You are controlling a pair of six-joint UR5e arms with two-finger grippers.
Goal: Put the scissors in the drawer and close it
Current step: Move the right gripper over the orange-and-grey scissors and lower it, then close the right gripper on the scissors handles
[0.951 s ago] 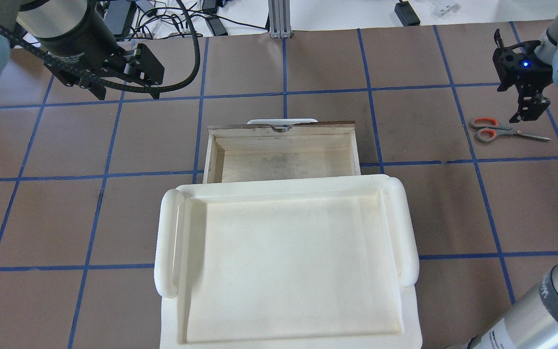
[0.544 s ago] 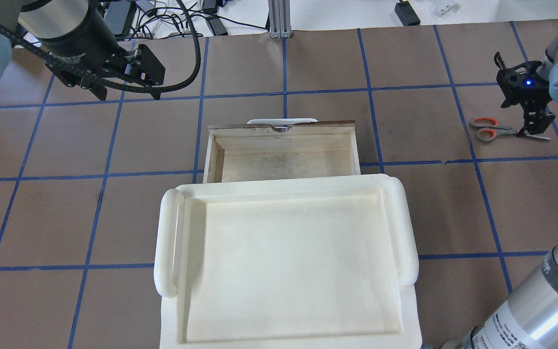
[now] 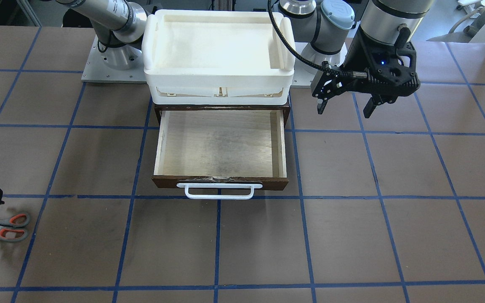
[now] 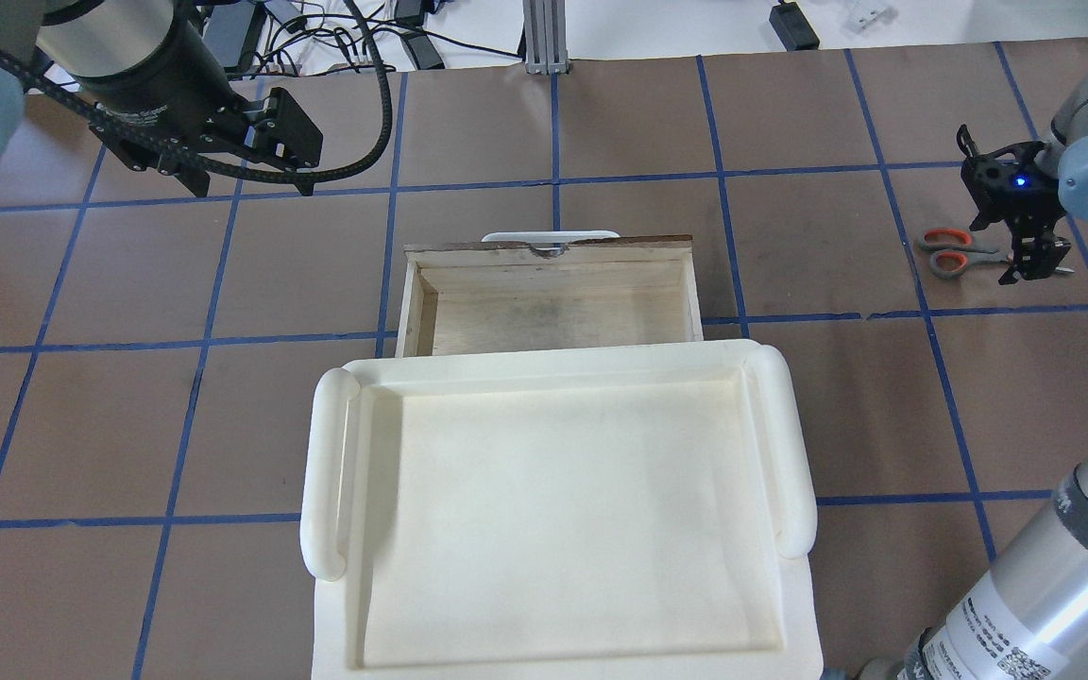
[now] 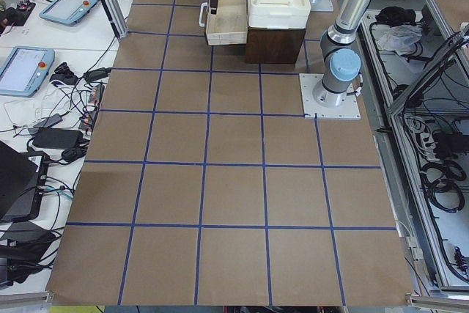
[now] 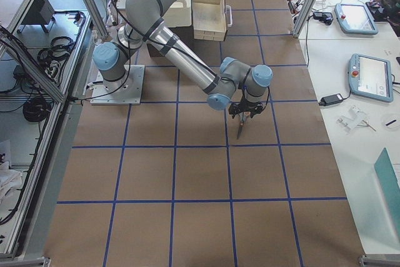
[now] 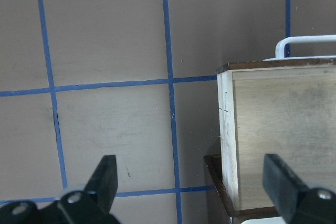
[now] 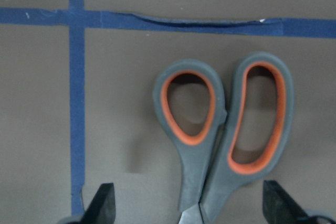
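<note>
The scissors (image 4: 955, 253) lie flat on the surface (image 4: 790, 123), well to the robot's right of the open drawer (image 3: 282, 143). The right hand (image 4: 1035, 267) is low over them, its 2 fingers spread wide on either side. The left hand (image 3: 345, 110), also spread wide, hovers beside the drawer, holding nothing.

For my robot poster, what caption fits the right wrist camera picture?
Open right gripper straddles grey, orange-lined scissors lying on the blue-taped table.
</note>
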